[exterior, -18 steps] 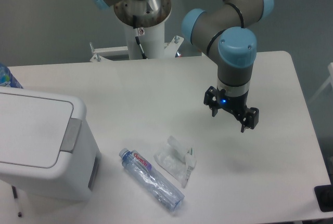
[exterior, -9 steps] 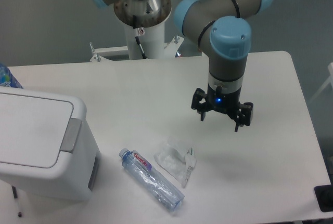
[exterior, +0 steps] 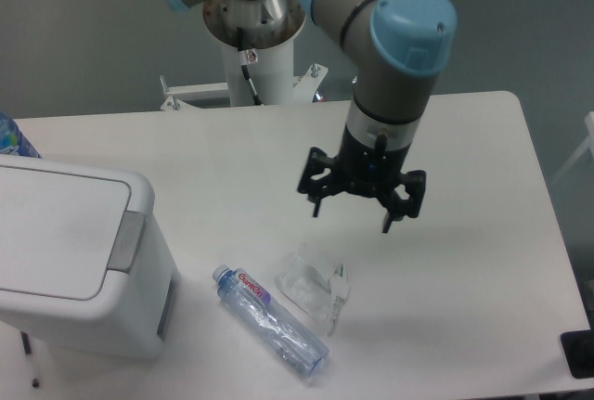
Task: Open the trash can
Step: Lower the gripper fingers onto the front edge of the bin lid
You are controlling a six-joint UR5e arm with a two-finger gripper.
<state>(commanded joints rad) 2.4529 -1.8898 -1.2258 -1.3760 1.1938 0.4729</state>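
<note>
White table point(exterior: 483, 140): the gripper point(exterior: 362, 203), jaws spread and holding nothing, has swung left within 1 second toward the trash can point(exterior: 74, 261), lid still closed.

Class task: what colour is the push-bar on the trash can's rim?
Grey, set against the white trash can; the push-bar shows in the fixed camera view.

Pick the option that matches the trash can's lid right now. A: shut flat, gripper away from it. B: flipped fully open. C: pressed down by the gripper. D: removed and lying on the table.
A: the flat white lid lies closed on the trash can, and the open gripper hangs above the table well to its right, touching nothing.
</note>
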